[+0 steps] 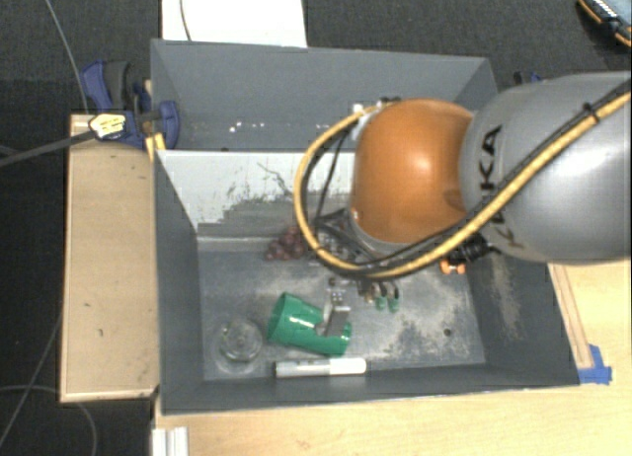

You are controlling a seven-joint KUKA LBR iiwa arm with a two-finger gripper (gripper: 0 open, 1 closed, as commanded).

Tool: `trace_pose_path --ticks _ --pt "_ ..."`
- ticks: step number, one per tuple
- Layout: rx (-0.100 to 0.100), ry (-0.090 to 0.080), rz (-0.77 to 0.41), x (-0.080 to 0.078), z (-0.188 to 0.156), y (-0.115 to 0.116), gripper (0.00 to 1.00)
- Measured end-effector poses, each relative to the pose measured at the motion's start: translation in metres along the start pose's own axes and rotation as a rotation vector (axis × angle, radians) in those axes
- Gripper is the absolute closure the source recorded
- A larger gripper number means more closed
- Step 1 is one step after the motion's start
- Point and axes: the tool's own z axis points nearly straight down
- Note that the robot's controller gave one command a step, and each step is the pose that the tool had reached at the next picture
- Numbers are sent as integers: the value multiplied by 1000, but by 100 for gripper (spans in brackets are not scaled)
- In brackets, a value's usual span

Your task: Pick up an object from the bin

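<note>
Notebook, bin-picking run. The arm came into the grey metal bin [188, 276] from the right, its orange wrist cover [410, 168] hanging over the middle of the floor. The end effector [339, 314] sat low toward the front of the bin, at the right-hand end of a green plastic cup [294, 324] lying on its side. I could not tell whether it touched the cup or stood just above it. Nor could I tell whether the end effector was spread or closed, and I saw nothing clearly held.

Neighbours: a small clear tumbler [240, 342] just left of the cup, and a white marker pen [321, 368] along the front wall, just beside the cup. A dark reddish clump [288, 244] lay near the back, well apart.

Handling, my judgement: the cup looked light, stiff and thin-walled, with a smooth skin. On its side it would likely roll or squirt away under an off-centre squeeze. The best hold seemed to be across the round body near the middle, closing square to its long axis. Pinching the rim wall would also serve, if the mouth could be reached. The marker lay close enough to be caught up by accident.
</note>
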Motion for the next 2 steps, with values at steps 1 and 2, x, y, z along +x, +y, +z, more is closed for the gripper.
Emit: trace_pose_path --ticks 1,2 --pt "0 0 0 0 0 0 0" --pt "-1 -3 127 -1 7 23 0"
